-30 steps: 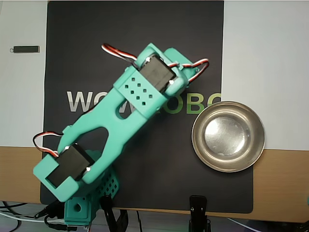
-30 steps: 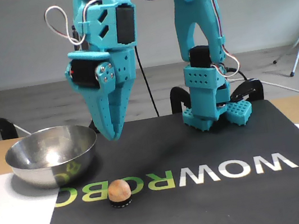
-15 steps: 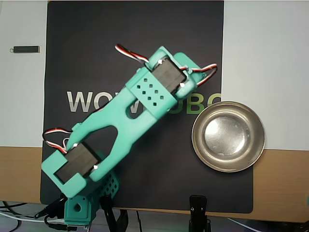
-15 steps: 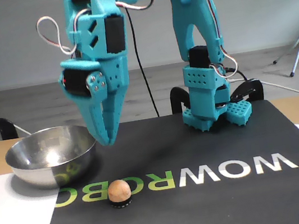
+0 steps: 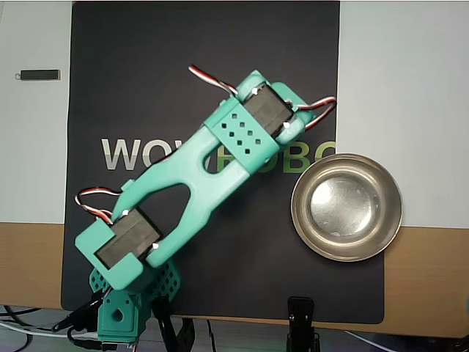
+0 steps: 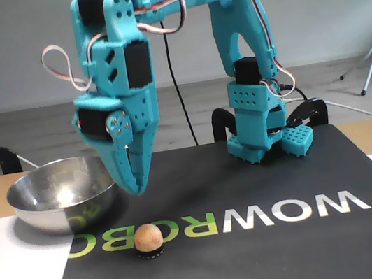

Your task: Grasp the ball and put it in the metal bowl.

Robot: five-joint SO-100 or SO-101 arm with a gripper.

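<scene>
The ball (image 6: 147,237) lies just below the closed, empty hand (image 6: 137,187).

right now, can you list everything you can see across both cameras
small peach-orange ball: one, on a small black ring stand on the mat's logo, below the gripper; hidden by the arm in the overhead view
shiny round metal bowl: one, silver, empty, straddling the mat's edge
black mat: one, WOWROBO lettering, covering the table centre
small dark bar: one, on the white surface beyond the mat
black clamps: at the table edge by the base
teal arm: one, bent over the mat
gripper: one, teal, pointing down, shut, holding nothing
</scene>
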